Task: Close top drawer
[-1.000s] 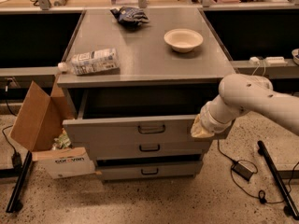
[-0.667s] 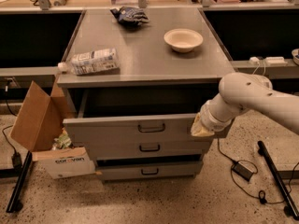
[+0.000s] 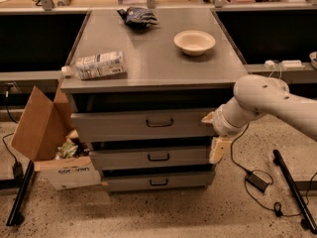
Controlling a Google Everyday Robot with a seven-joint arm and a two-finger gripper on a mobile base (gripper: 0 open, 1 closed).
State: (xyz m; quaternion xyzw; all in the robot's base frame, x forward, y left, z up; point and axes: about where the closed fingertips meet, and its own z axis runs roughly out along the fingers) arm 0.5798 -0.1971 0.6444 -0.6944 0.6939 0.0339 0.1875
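Note:
The top drawer (image 3: 143,124) is a wide grey drawer with a small dark loop handle (image 3: 159,123), topmost of three in the cabinet. It stands only slightly out, with a dark gap above its front. My gripper (image 3: 213,135) is at the drawer front's right end, its cream fingers (image 3: 217,149) pointing down beside the cabinet's right edge. The white arm (image 3: 277,103) comes in from the right.
On the cabinet top (image 3: 153,58) lie a plastic bottle (image 3: 96,65), a dark chip bag (image 3: 138,17) and a white bowl (image 3: 194,41). An open cardboard box (image 3: 52,143) stands at the cabinet's left. Cables and an adapter (image 3: 257,181) lie on the floor right.
The top drawer has slid inward from well open to nearly shut. My gripper and arm have moved in toward the cabinet with it.

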